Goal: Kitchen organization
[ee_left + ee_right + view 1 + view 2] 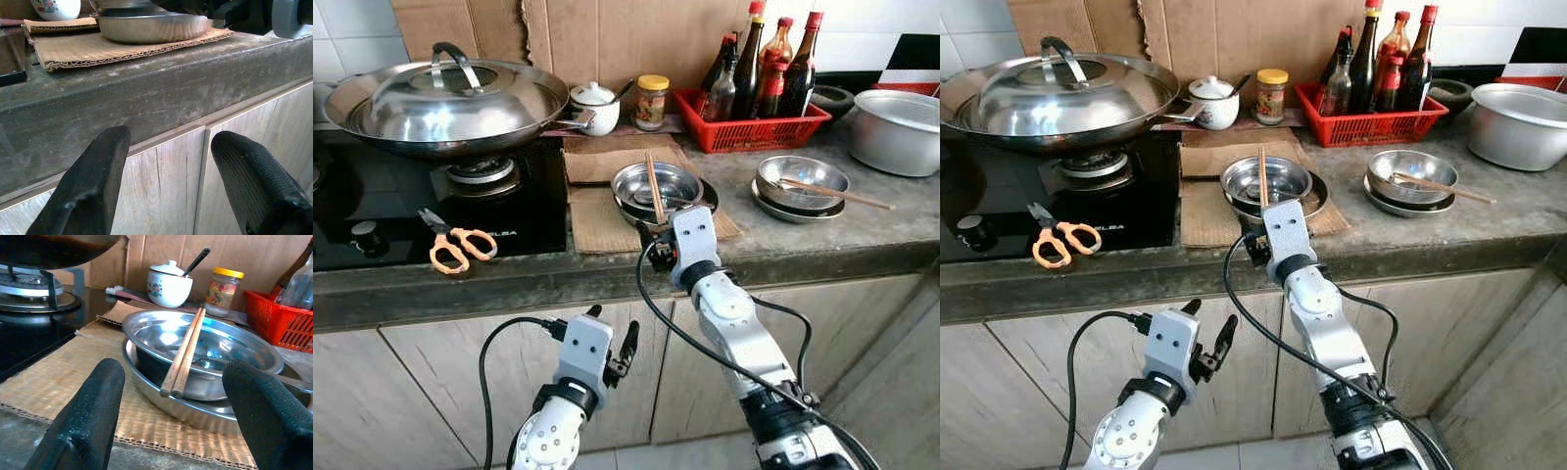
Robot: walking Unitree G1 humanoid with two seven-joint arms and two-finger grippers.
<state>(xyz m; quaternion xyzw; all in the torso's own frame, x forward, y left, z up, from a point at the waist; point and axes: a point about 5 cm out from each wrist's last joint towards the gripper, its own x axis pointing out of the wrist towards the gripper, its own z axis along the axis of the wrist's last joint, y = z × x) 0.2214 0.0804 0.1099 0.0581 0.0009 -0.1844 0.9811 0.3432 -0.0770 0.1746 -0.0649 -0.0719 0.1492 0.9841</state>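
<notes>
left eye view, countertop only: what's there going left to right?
wok with lid → orange scissors → white lidded pot → yellow-lid jar → red basket of bottles → bowl with chopsticks → large metal pot

white lettering on the black hob (pixel 505 233), possibly ending "ELBA", partly hidden by scissors (pixel 456 245)

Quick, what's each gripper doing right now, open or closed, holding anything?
Left gripper: open, empty, below the countertop edge.
Right gripper: open, empty, facing the chopsticks on the steel bowl.
</notes>
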